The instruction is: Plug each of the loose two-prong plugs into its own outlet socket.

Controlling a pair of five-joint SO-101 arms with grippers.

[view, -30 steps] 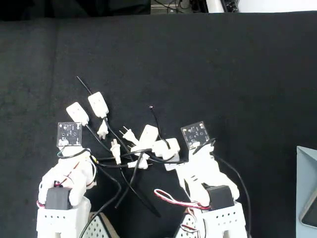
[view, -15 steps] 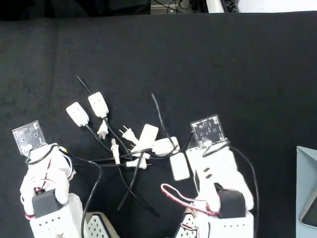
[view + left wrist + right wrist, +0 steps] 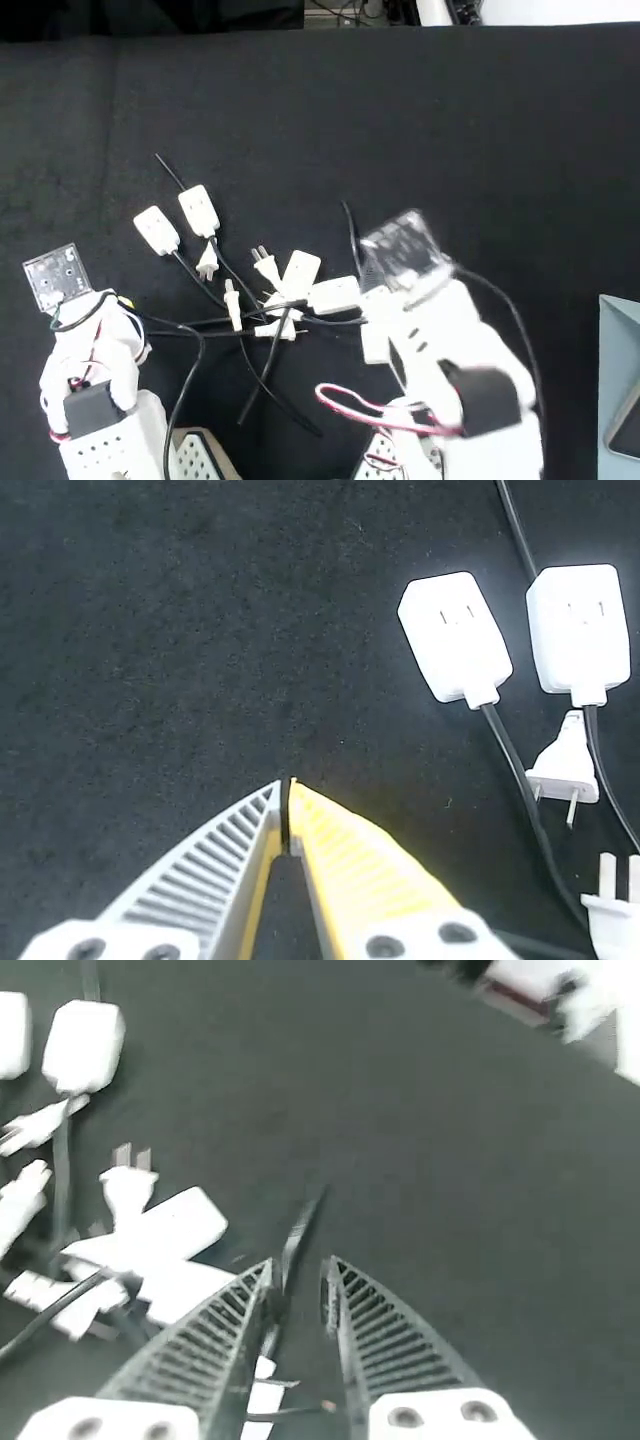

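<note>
Two white outlet sockets [image 3: 157, 229] [image 3: 199, 210] lie side by side left of centre, also seen as sockets [image 3: 455, 635] [image 3: 580, 625]. Three loose two-prong plugs [image 3: 207, 262] [image 3: 232, 300] [image 3: 263, 266] lie just below them; one plug [image 3: 563, 775] is close to the left wrist camera. More white sockets [image 3: 300, 270] [image 3: 335, 295] [image 3: 375, 340] lie in the middle. My left gripper [image 3: 288, 783] is shut and empty, off to the sockets' left. My right gripper [image 3: 300, 1262] is narrowly open, with a thin black cable [image 3: 297, 1235] lying below its fingers.
Black cables [image 3: 250, 335] tangle between the two arms. The left arm [image 3: 90, 360] stands at the near left, the right arm [image 3: 440, 340] at the near right. A grey-blue tray [image 3: 620, 380] sits at the right edge. The black cloth beyond the sockets is bare.
The left arm swung away to the left a second ago and has held still since. The right arm rose; the black cable's free end moved right.
</note>
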